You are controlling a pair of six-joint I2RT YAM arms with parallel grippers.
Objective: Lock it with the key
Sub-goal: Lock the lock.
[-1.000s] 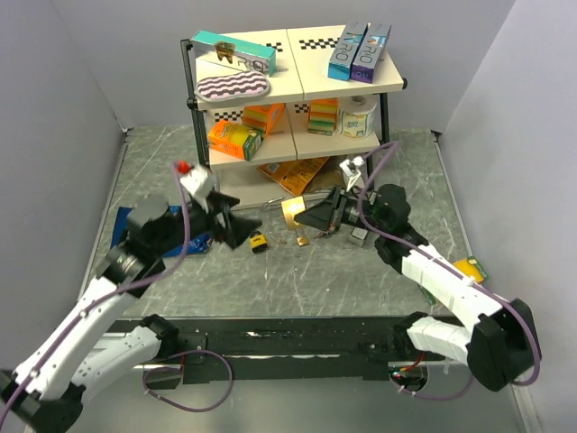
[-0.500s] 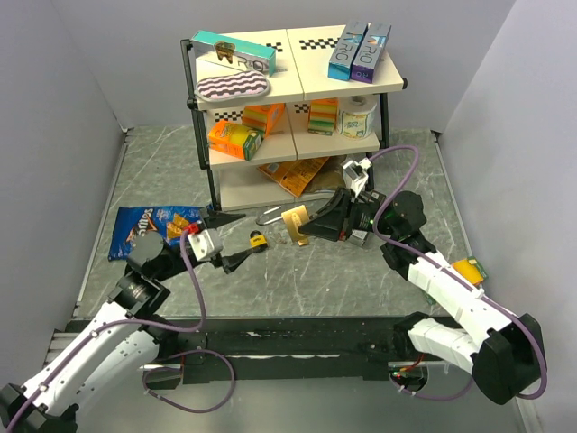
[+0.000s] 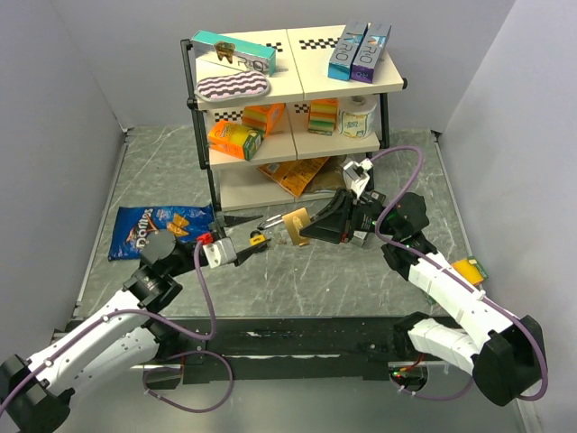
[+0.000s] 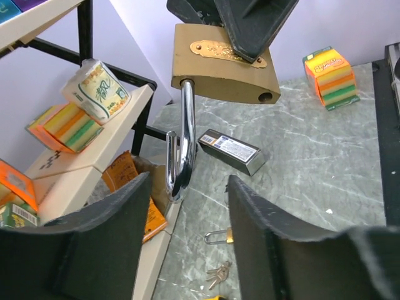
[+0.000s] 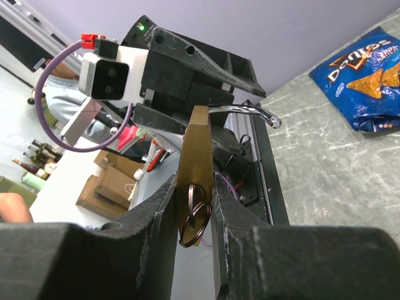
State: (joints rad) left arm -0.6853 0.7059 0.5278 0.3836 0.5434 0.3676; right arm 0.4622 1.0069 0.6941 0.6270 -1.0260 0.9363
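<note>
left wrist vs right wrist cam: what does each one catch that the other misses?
Left wrist only: the shelf with its tissue roll, the silver box, the small padlock and keys lying loose, and the sponge pack. Right wrist only: the key ring hanging at the near end of the brass padlock, and the Doritos bag. Both: the brass padlock clamped in the right hand, its shackle swung open.
</note>
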